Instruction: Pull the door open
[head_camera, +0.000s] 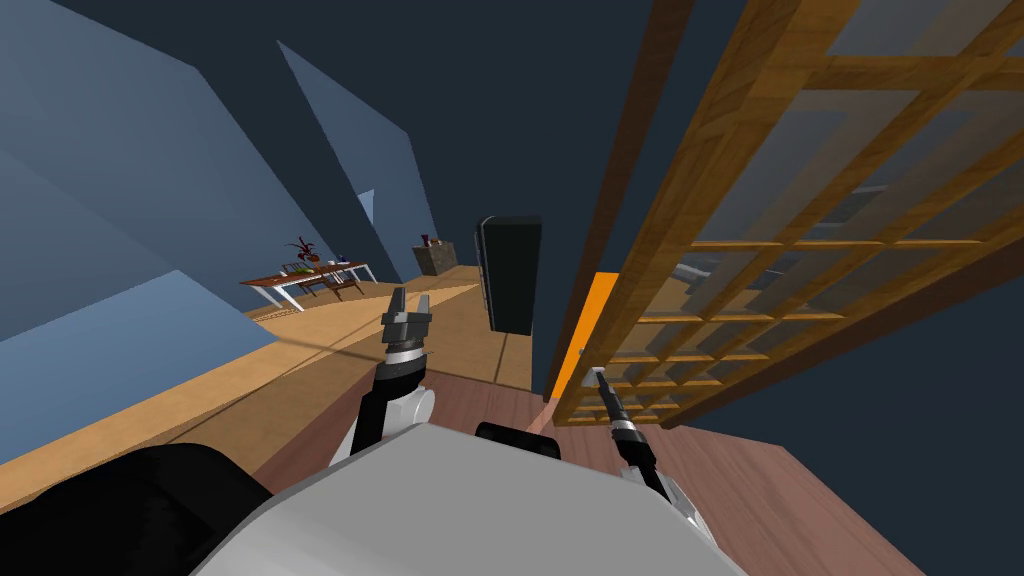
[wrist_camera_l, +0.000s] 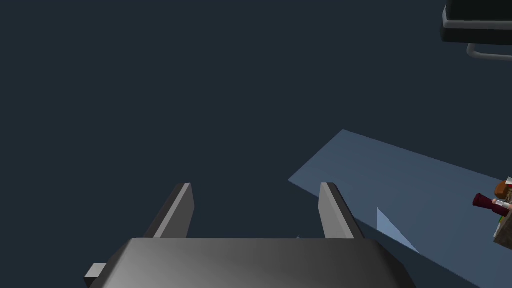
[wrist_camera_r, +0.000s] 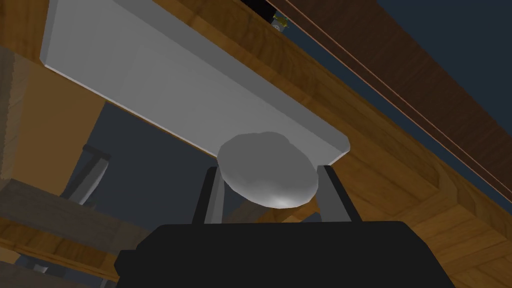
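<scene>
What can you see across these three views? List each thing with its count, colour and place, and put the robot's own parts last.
door: one, light brown wooden lattice with panes, on the robot's right.
door knob: one, grey and round, on the door's plate.
plate: one, light grey, on the door's wood behind the knob.
door frame: one, dark brown, beside the door.
tall cabinet: one, black, ahead beyond the frame.
table: one, brown top with white legs, far left.
left gripper: one, grey fingers open, away from the door.
right gripper: one, fingers pressing the knob's sides.
</scene>
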